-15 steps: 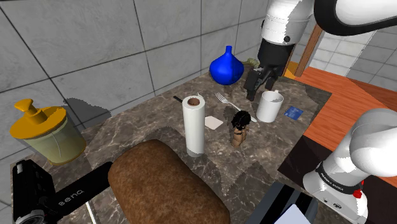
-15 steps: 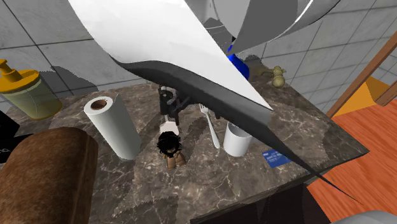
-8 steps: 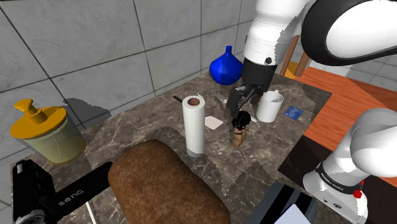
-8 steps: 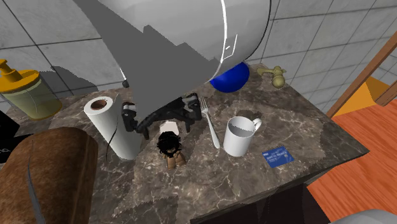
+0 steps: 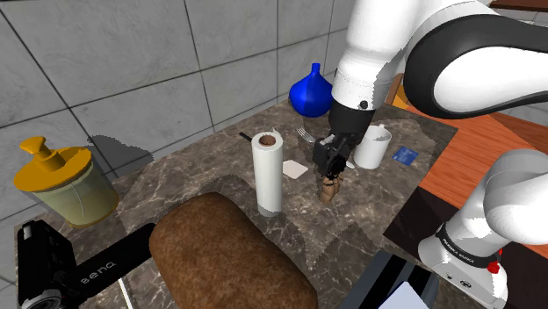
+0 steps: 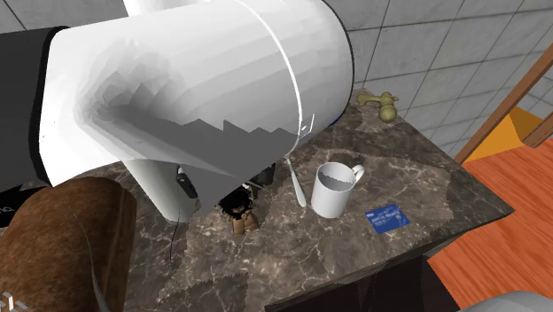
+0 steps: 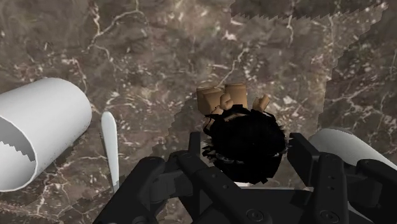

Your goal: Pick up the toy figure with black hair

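Gripper positioned over toy figure on marbled counter.
Fingers stand apart, one on each side of the figure's black hair; contact cannot be confirmed.

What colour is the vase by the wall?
The vase is deep blue; the shoulder view shows it best.

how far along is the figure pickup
Done: the gripper is down over the figure, open fingers either side of its black hair. In hand: the grasp, not yet shut. Left: closing and lifting; the figure stands on the counter.
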Robot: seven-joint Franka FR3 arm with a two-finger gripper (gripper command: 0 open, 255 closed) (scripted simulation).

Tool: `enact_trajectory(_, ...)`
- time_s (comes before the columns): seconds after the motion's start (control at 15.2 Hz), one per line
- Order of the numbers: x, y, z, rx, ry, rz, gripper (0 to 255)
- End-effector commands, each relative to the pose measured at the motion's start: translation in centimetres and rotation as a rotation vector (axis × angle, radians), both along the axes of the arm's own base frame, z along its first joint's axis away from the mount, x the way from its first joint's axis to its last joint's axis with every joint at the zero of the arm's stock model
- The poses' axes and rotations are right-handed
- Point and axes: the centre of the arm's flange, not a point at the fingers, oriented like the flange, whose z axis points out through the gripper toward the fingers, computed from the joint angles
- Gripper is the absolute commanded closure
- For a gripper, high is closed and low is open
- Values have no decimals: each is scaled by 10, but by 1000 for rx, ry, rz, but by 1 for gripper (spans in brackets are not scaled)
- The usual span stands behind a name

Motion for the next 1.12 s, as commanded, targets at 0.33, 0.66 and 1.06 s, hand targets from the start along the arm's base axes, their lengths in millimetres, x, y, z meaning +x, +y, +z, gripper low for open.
enact_trajectory(0.33, 0, 1, -1, 0, 0, 0, 255)
enact_trajectory(0.66, 0, -1, 9, 0, 0, 0, 255)
enact_trajectory(1.06, 0, -1, 41, 0, 0, 0, 255)
